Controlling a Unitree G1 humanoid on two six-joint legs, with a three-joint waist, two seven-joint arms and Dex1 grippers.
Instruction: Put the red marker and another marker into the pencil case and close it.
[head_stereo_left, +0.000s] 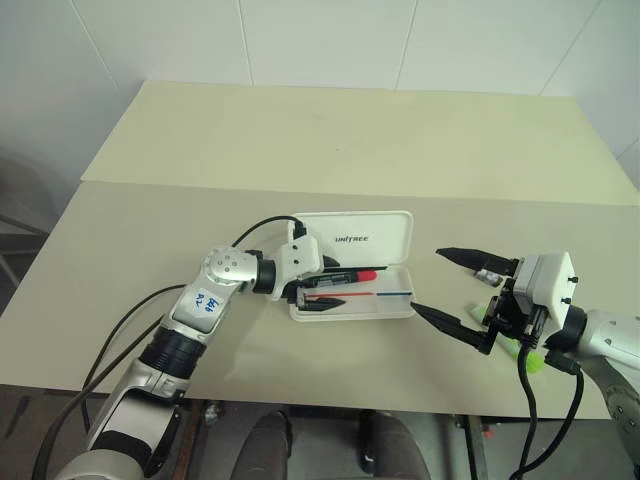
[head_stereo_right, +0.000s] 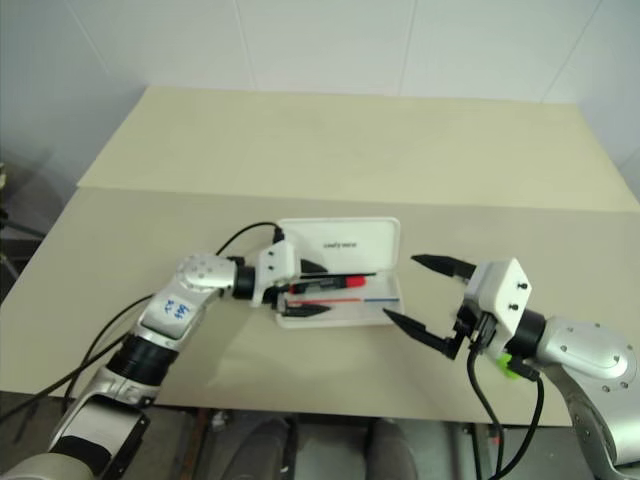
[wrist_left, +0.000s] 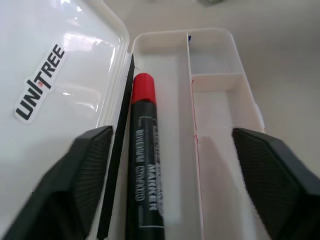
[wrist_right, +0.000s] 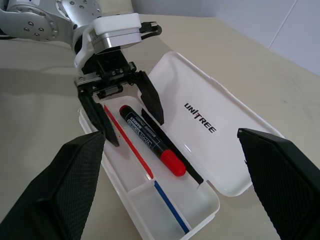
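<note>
The white pencil case (head_stereo_left: 372, 236) lies open on the table, its lid with dark lettering folded back. The red marker (head_stereo_left: 352, 275), black barrel and red cap, lies inside the tray along the hinge side. My left gripper (head_stereo_left: 335, 287) hovers over the tray's left end, open, its fingers (wrist_left: 75, 185) astride the red marker (wrist_left: 145, 165) without touching it. Just right of the case, my right gripper (head_stereo_left: 428, 280) is open and empty. The lime-green marker (head_stereo_left: 531, 357) lies under my right wrist, mostly hidden.
The tray (wrist_right: 170, 220) has a red and blue divider line and a small end compartment. The beige table (head_stereo_left: 330, 140) reaches far back; its front edge (head_stereo_left: 330, 405) is close below the case. A black cable (head_stereo_left: 262, 226) arcs over my left wrist.
</note>
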